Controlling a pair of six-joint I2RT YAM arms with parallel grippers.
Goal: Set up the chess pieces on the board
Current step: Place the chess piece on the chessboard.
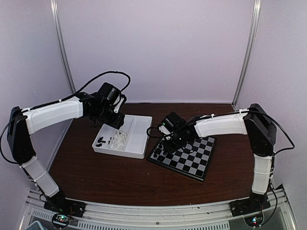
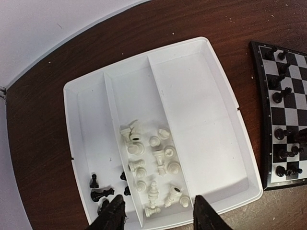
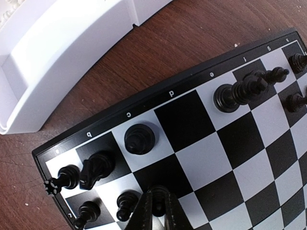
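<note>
Left gripper [image 2: 157,218]: bottom edge of the left wrist view, fingers apart with nothing between them, over the tray's lower end.
Right gripper [image 3: 156,211]: bottom centre of the right wrist view, fingers closed around a black pawn above the board's squares.
Tray [image 2: 192,96]: white, divided; white chess pieces [image 2: 153,163] heaped in the middle compartment, a few black chessmen [image 2: 100,194] in the narrow left one.
Board [image 1: 192,155]: right of centre in the top view, just beside the tray; black pieces [image 3: 139,139] stand along the edge nearest the tray.
</note>
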